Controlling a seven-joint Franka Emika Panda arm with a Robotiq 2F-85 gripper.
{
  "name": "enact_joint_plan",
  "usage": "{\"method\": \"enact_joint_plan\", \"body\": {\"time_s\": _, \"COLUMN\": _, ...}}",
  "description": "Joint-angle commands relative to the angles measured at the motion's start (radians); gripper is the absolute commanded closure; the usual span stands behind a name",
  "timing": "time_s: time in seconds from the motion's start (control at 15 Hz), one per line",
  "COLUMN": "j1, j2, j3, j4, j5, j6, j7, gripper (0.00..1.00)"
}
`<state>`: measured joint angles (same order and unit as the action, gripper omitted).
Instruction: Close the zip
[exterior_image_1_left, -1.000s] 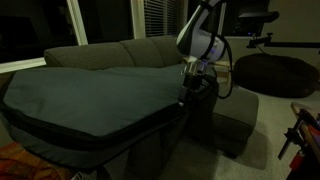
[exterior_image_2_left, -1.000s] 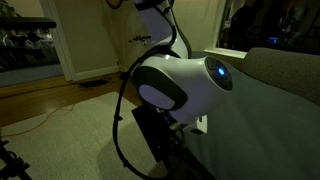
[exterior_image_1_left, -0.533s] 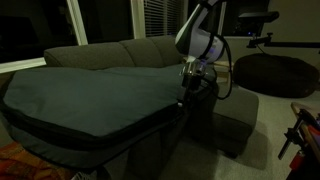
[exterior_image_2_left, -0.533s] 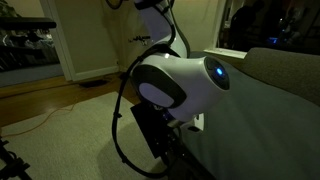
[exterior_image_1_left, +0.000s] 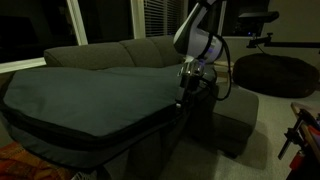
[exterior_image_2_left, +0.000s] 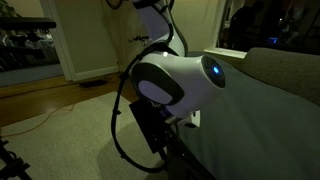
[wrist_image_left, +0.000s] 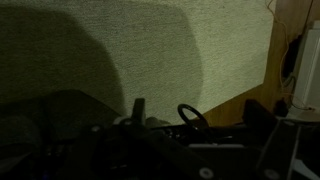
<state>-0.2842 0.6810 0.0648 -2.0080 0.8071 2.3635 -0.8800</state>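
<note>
The huge flat dark grey-green fabric case (exterior_image_1_left: 90, 95) lies over the sofa. The zip (exterior_image_1_left: 130, 128) is a thin dark line along its front side seam and is hard to follow in the dim light. My gripper (exterior_image_1_left: 185, 97) hangs at the case's right corner, against the seam. In the wrist view the two dark fingers stand apart, so the gripper (wrist_image_left: 197, 112) is open. A dark ring pull (wrist_image_left: 190, 116) stands between the fingers without being pinched. In an exterior view the white wrist (exterior_image_2_left: 175, 85) hides the fingers.
The grey sofa (exterior_image_1_left: 130, 52) runs behind the case. A round dark beanbag (exterior_image_1_left: 272, 72) sits at the right. A dark stand (exterior_image_1_left: 300, 130) is at the far right. Cables (exterior_image_2_left: 125, 130) loop down beside the arm, and wooden floor (exterior_image_2_left: 50, 100) lies beyond.
The wrist has shifted very slightly along the case's edge. The case and the ring pull look the same.
</note>
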Motion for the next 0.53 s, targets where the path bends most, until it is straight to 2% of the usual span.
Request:
{"method": "enact_joint_plan", "body": {"time_s": 0.0, "j1": 0.015, "j2": -0.009, "j3": -0.001, "j4": 0.003, "j5": -0.017, "j6": -0.020, "j7": 0.034, "gripper": 0.00}}
{"method": "enact_joint_plan", "body": {"time_s": 0.47, "j1": 0.028, "j2": 0.014, "j3": -0.001, "j4": 0.047, "j5": -0.018, "j6": 0.003, "j7": 0.037, "gripper": 0.00}}
